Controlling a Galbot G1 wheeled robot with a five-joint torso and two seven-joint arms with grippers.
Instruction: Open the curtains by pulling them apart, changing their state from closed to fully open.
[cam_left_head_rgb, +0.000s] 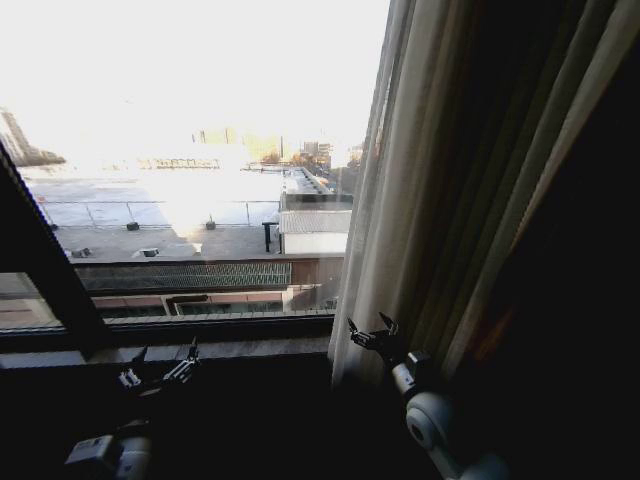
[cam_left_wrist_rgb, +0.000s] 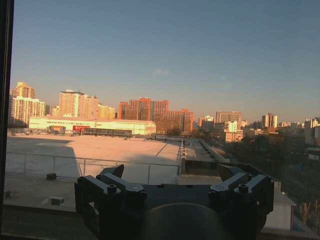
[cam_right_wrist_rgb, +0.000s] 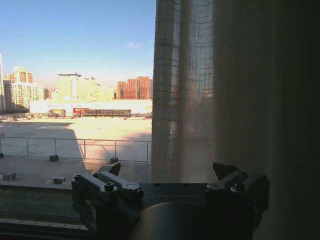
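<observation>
A sheer cream curtain (cam_left_head_rgb: 420, 200) hangs bunched in long pleats on the right side of the window, leaving the glass to its left bare. My right gripper (cam_left_head_rgb: 368, 330) is open at the foot of that curtain's inner edge, with nothing between its fingers. The right wrist view shows the open right gripper (cam_right_wrist_rgb: 167, 170) facing the curtain (cam_right_wrist_rgb: 200, 90), whose edge stands just ahead of it. My left gripper (cam_left_head_rgb: 165, 362) is open low by the sill, away from any fabric. In the left wrist view the left gripper (cam_left_wrist_rgb: 172, 172) faces bare glass and the city outside.
A dark slanted window frame bar (cam_left_head_rgb: 40, 250) crosses the left side. The window sill (cam_left_head_rgb: 230, 350) runs below the glass in front of both grippers. The room to the right of the curtain is dark.
</observation>
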